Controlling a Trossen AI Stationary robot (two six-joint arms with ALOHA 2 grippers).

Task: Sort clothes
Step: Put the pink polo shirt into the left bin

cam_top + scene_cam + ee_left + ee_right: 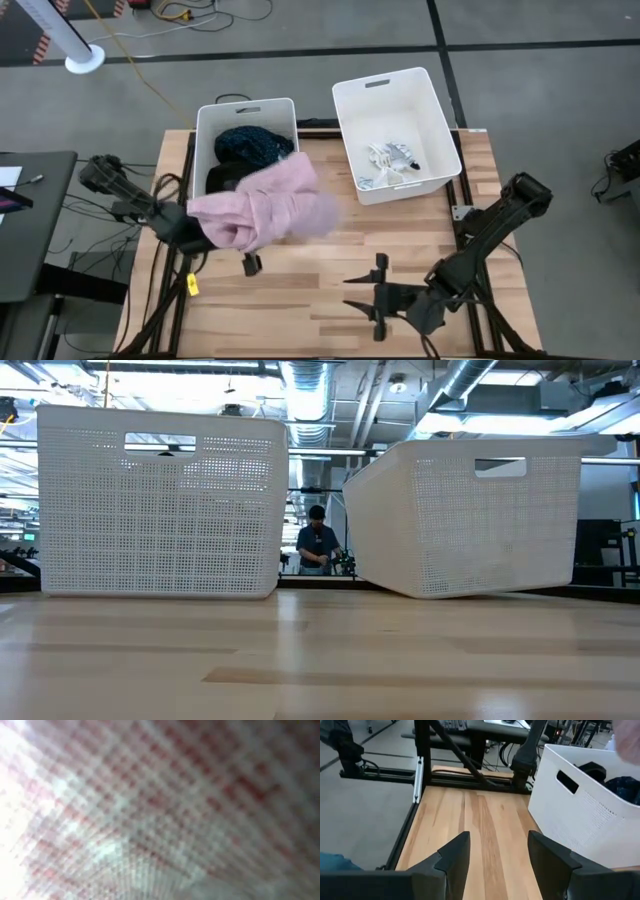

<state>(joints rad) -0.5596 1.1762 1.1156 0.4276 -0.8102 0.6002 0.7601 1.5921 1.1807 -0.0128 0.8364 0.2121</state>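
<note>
A pale pink garment [262,203] hangs bunched in the air over the near rim of the left white bin [204,128] and the table. It is draped over my left gripper [250,263], of which only a dark tip shows below the cloth. Close-up weave fills the left wrist view. Navy patterned [250,145] and black [222,178] clothes lie in the left bin. White and striped clothes [392,160] lie in the right bin [440,120]. My right gripper [378,295] stands open over the table's near part, pointing toward the left edge, with nothing between its fingers [455,852]. My left gripper holds the pale pink garment, but the cloth drapes over the fingers and hides the place of contact. The garment is lifted clear of the table and hangs slack in a bunch, its right end [322,213] out over the table.
In the low view both bins [160,500] [470,510] stand at the table's far side, with bare wood [320,660] in front of them. A person [318,545] stands in the room behind. The black frame rail [417,780] runs along the table's left edge.
</note>
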